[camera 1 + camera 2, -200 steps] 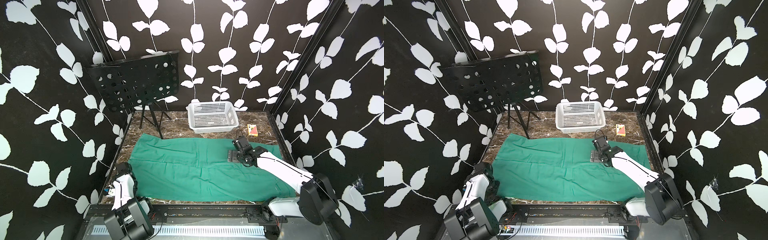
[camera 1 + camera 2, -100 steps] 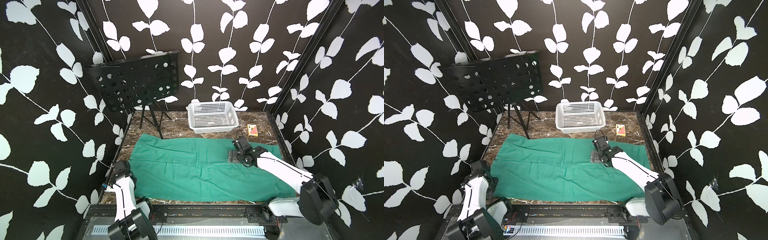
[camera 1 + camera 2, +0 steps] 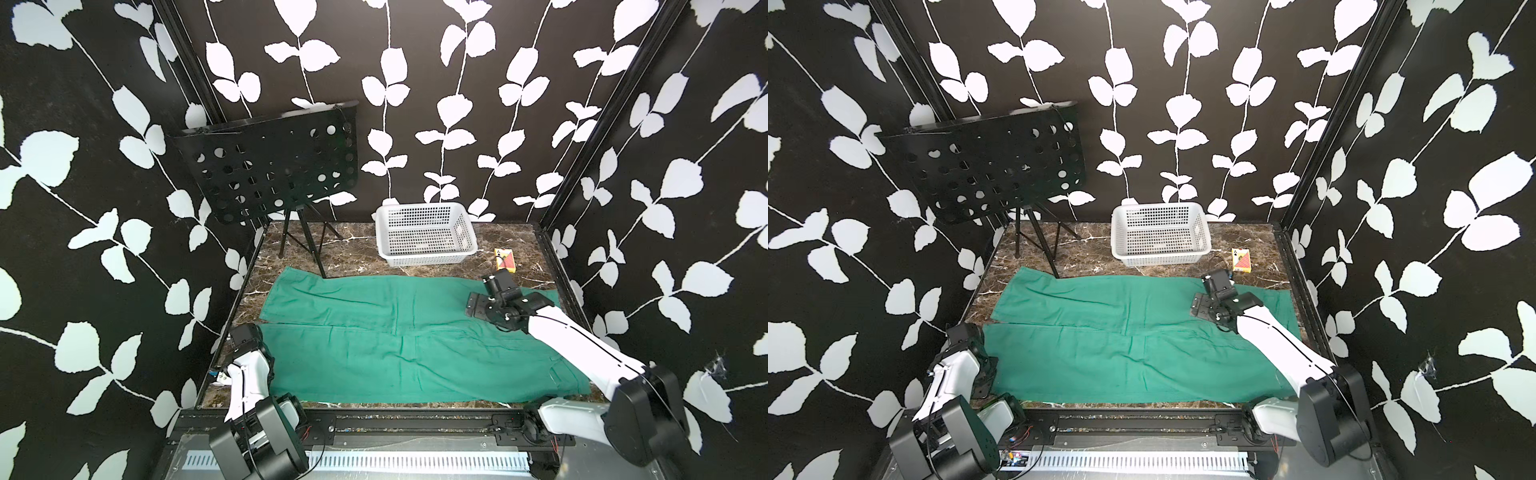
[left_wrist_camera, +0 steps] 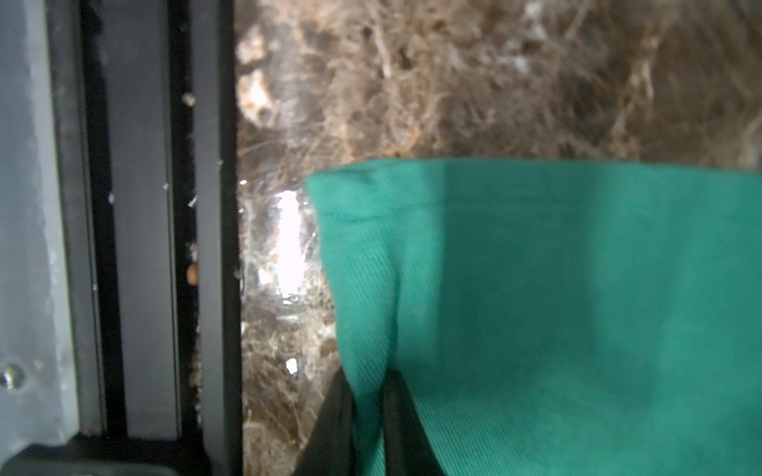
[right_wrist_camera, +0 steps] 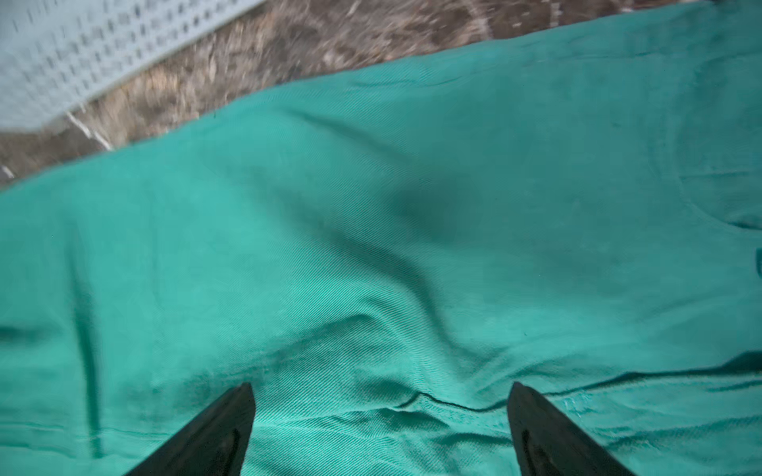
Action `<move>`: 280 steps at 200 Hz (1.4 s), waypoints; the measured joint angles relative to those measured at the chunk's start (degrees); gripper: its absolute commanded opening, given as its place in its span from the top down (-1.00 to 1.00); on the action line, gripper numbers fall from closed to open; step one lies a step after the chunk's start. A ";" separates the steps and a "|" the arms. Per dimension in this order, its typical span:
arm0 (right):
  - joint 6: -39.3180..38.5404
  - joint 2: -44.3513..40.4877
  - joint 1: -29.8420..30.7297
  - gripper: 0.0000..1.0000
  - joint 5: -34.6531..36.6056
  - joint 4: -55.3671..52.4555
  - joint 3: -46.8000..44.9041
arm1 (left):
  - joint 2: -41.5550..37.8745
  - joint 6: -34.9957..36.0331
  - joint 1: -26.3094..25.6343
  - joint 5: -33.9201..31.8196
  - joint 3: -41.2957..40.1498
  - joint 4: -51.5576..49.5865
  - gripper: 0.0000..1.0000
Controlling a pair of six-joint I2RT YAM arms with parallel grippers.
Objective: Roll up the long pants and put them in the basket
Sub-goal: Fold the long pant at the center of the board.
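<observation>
The long pants (image 3: 395,332) lie flat across the marble table, legs pointing left, and show in both top views (image 3: 1133,332). My left gripper (image 4: 367,395) is shut on a pinch of the near leg's hem corner (image 4: 536,309) at the table's left side. From above, its wrist (image 3: 245,336) hides the jaws. My right gripper (image 5: 381,387) stands open just above wrinkled cloth (image 5: 371,206) on the far half of the pants at the right, with nothing between its fingers. In a top view it (image 3: 478,305) hovers over the pants.
A white basket (image 3: 424,232) stands behind the pants at the back. A black music stand (image 3: 274,166) rises at the back left, one tripod leg (image 3: 316,257) touching the pants' far edge. A small card box (image 3: 505,259) lies at the back right. A black frame rail (image 4: 140,247) runs beside the held hem.
My left gripper has reached the near leg's hem and shut on it, and the left arm has shifted forward. The right arm has shifted a little to the right, still open.
</observation>
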 measured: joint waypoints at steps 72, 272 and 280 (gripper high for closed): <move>5.22 -8.39 -12.11 -0.57 -3.91 -16.98 -1.64 | -2.64 1.62 0.13 1.92 -1.20 3.06 1.00; 13.99 -13.09 -61.77 0.20 5.03 -24.94 -16.06 | -2.62 3.69 0.15 7.80 0.22 4.68 1.00; 13.97 -12.79 -61.86 0.20 5.09 -23.98 -16.24 | -2.49 3.69 0.15 7.80 0.42 4.61 1.00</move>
